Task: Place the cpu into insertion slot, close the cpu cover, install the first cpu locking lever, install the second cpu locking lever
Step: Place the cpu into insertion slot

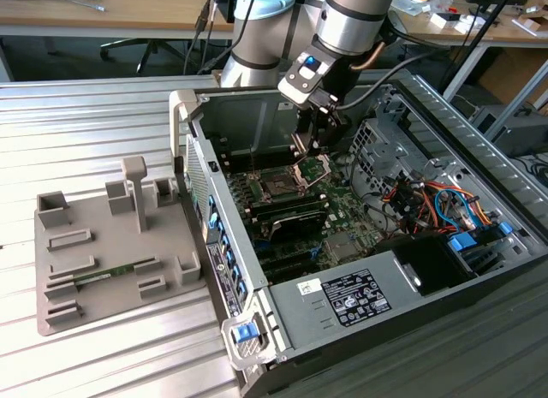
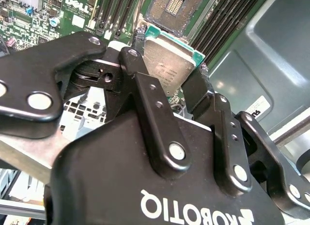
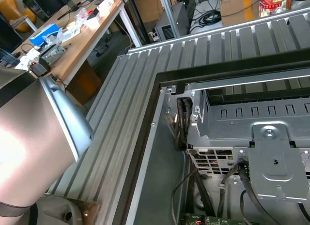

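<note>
Matte black, riveted linkages of the gripper (image 2: 170, 53) sit closest in the second wrist view. Fingers (image 2: 145, 89) partly closed, clamped on opposite edges of the cpu (image 2: 163, 58): flat square, brushed silvery-grey lid, green rim. Cpu held in the air near the insertion slot (image 2: 175, 5), not seated. Slot is a dark square socket with fine gold contacts, set in the green motherboard (image 2: 24, 12).

One cpu (image 2: 167, 58); one insertion slot (image 2: 177, 7); two fingers (image 2: 145, 94); one grey tray (image 1: 98, 299).
</note>
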Robot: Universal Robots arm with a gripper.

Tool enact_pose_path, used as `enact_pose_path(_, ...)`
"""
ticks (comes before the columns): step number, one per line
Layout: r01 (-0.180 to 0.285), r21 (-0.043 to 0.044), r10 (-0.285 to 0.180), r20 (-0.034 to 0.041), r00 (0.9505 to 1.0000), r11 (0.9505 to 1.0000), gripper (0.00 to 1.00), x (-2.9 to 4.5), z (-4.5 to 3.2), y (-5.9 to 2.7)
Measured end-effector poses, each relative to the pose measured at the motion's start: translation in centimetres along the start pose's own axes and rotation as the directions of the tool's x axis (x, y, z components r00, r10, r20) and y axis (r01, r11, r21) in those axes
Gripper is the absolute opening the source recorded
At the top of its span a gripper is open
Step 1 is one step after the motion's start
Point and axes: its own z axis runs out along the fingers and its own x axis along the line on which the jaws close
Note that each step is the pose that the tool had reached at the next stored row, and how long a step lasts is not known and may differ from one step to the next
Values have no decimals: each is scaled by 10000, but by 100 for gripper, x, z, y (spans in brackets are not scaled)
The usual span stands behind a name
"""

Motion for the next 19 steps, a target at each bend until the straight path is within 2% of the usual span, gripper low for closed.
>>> enact_pose_path(3,-1,0,1,-1,10000,10000,54,0,10,0)
enact_pose_path(4,0,0,0,-1,10000,10000,54,-1,135,-2)
enact_pose_path(5,0,0,0,-1,10000,10000,54,-2,216,-3)
enact_pose_path(19,-1,0,1,1,10000,10000,54,-3,263,-25)
